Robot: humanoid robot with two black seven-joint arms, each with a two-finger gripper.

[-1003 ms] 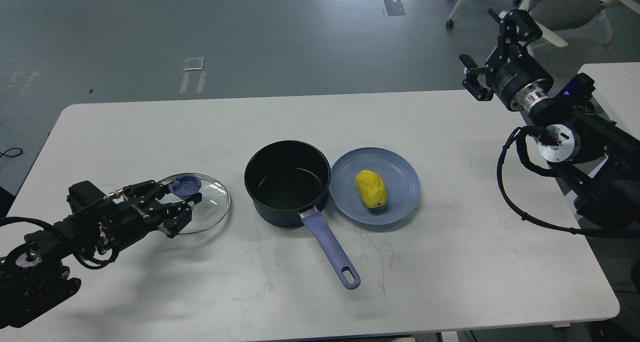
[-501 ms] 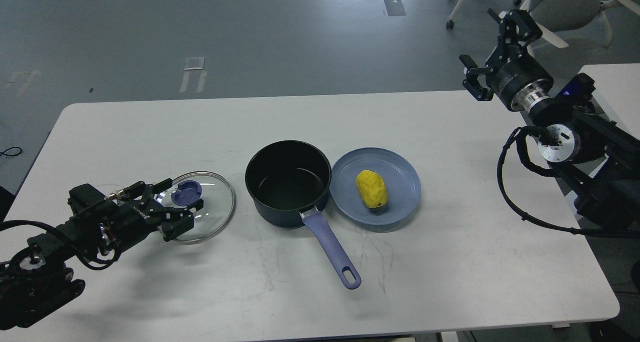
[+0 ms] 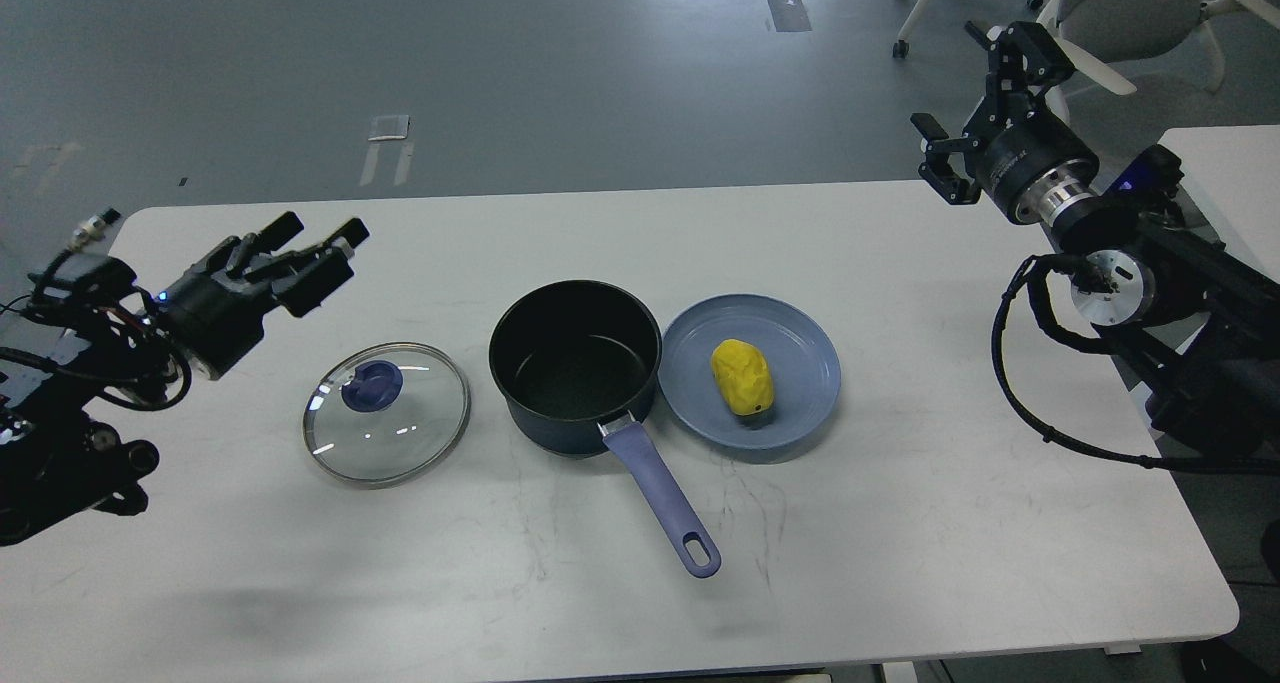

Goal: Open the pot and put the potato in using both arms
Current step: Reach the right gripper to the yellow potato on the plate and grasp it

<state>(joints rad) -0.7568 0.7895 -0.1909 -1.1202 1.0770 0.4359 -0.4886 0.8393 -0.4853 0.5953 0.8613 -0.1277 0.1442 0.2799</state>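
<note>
On table: lid (image 3: 386, 413) off pot (image 3: 574, 365) | no legible txt | L tool (image 3: 305, 253) agape, R tool (image 3: 985, 88) agape

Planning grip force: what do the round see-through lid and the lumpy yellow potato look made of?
The round clear lid looks like glass with a metal rim: the table shows through and it glints. Its blue knob looks plastic. The lumpy yellow potato looks matte, perhaps rubber or foam.

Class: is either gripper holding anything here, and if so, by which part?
Nothing is held. The left gripper and right gripper are both open and empty; the lid lies on the table.
</note>
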